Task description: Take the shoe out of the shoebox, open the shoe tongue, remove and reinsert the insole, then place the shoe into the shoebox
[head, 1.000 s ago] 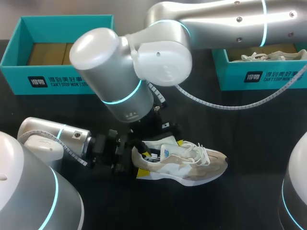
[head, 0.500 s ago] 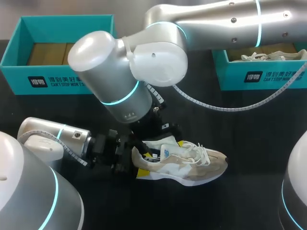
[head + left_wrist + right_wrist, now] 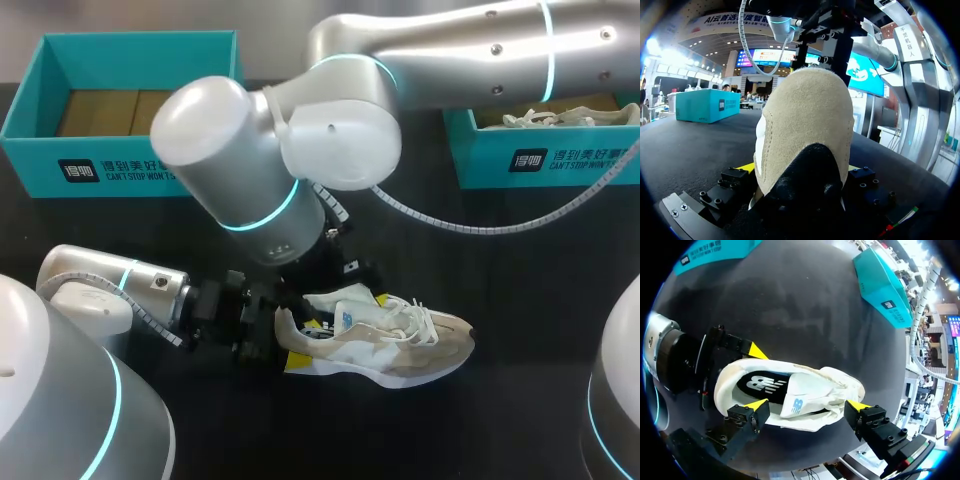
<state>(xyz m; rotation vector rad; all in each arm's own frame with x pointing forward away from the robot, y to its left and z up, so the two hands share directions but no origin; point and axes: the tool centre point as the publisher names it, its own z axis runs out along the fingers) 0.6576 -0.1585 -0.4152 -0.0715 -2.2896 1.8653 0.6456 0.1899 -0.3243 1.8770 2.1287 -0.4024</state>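
Lying on its sole near the middle of the black table [image 3: 520,260], the beige and white shoe [image 3: 400,345] has its toe toward the robot's right. Its heel is turned toward the left gripper [image 3: 288,342]. That claw comes in low from the left and is clenched on the heel. In the left wrist view the suede heel fills the space between the two fingers, with a yellow tip against each side.

The right arm [image 3: 260,160] reaches in from the far right corner and past the middle, and the right gripper [image 3: 807,407] hangs just above the shoe's opening. Its fingers [image 3: 742,422] are spread wide (released, grasping nothing). Both yellow tips stand along one side of the shoe, one near the heel end and the other near the laces [image 3: 840,382].

In the right wrist view the black insole [image 3: 762,382] lies inside the shoe, and the white tongue [image 3: 802,400] lies over the front of the opening.

Two teal boxes stand at the far edge, well apart from the shoe. The left shoebox [image 3: 120,165] shows brown cardboard inside, and the right shoebox [image 3: 480,160] holds a second pale shoe [image 3: 560,115].
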